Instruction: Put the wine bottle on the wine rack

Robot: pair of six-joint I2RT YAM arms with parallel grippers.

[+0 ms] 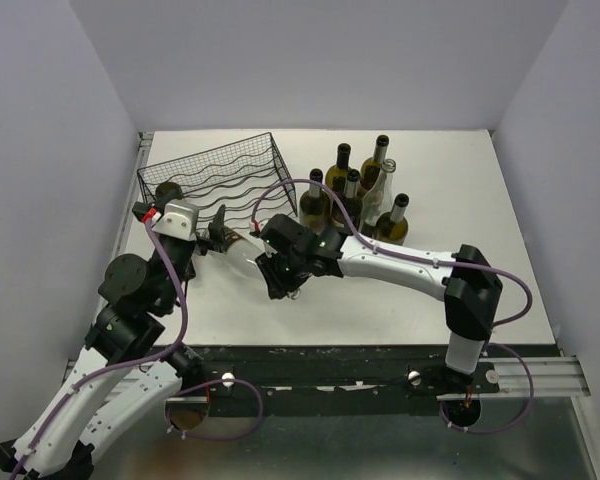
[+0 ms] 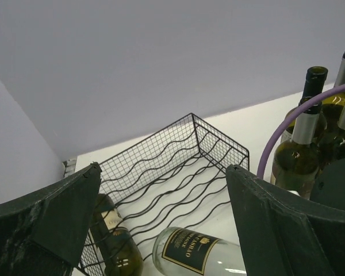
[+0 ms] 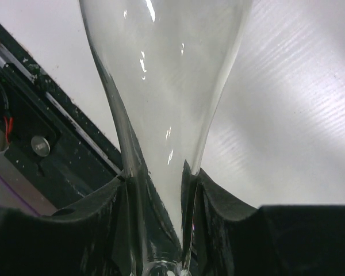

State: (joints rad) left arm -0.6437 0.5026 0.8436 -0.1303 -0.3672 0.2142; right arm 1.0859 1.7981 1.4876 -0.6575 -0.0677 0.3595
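one dark bottle (image 2: 116, 253) lies in the wire rack (image 1: 205, 160), in the leftmost cradle, up against the left mesh wall. the other cradles show only bare wavy wire.

rack position: far left part of the white surface (image 1: 400, 300).

task bottle: clear glass bottle (image 2: 195, 253) with a black label, on its side just outside the near edge of the rack, base end toward the rack. not in any cradle. whether it rests on the surface or is lifted clear of it: cannot tell.

right gripper (image 1: 272, 262): closed on the narrow neck end of the clear bottle. the right wrist view shows both fingers (image 3: 218, 201) pressed against the glass, one on each side, with the bottle widening away from the camera.

left gripper (image 1: 220, 238): jaws spread wide, nothing between them. it hangs above the body of the clear bottle, next to the rack's near edge; the left wrist view looks down between the two fingers onto the rack and the label. contact with the glass: cannot tell.

several upright bottles (image 1: 352, 190) stand in a tight cluster on the surface to the right of the rack, most of them dark green, at least one clear. a purple cable (image 2: 276, 138) arcs in front of them.
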